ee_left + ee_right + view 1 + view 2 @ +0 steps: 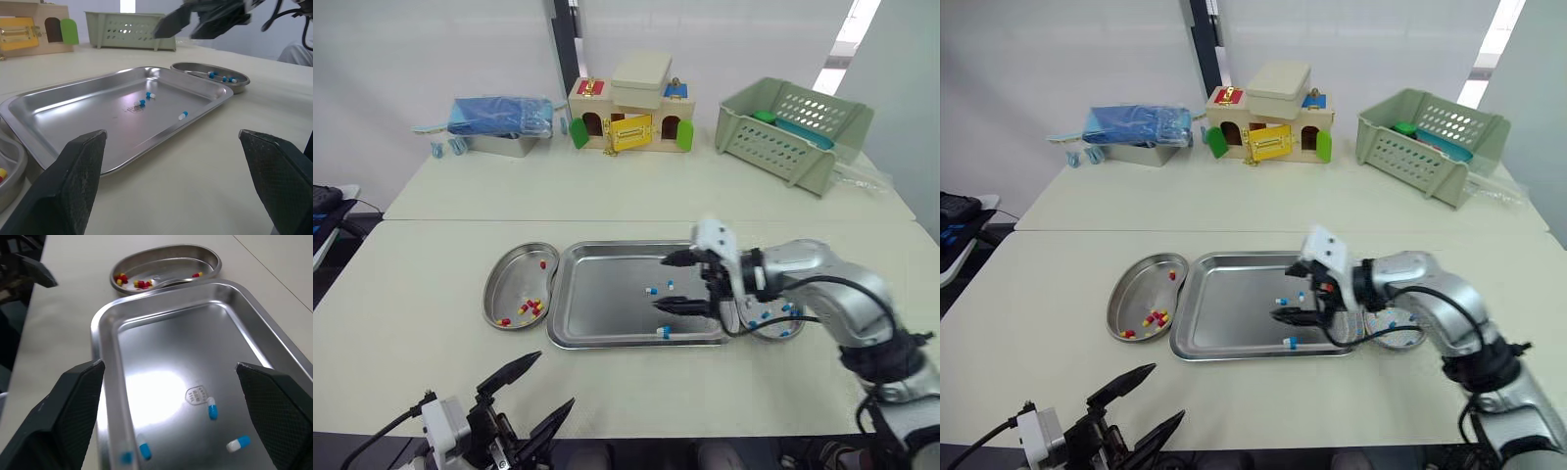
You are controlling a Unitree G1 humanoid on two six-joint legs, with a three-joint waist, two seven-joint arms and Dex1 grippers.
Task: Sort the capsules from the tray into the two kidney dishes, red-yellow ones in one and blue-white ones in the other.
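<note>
Blue-white capsules (651, 290), three that we can count, lie on the right half of the tray (602, 304). The tray sits on the table (411, 323) between the two kidney dishes.

From the head we see the right gripper (676, 282) hovering over that half with its jaws spread wide. Two capsules show in the gap between its fingertips. The third lies by the tray's near rim, just past the nearer finger. The left kidney dish (501, 274) sits just beside the tray's left end and holds the red-yellow capsules (530, 307). The right kidney dish (781, 335), partly hidden by the arm, holds more blue-white ones. The left gripper (536, 397) hangs at the table's near edge, jaws wide, well apart from the tray.

In the left wrist view we look between its widely parted fingers (68, 186) across the tray. The three capsules lie well beyond the fingertips, with the right gripper above them and the right kidney dish behind.

In the right wrist view we see its fingers (73, 406) far apart. The capsules rest on the tray floor below and between them, apart from both. The left kidney dish lies beyond the tray's far end.
</note>
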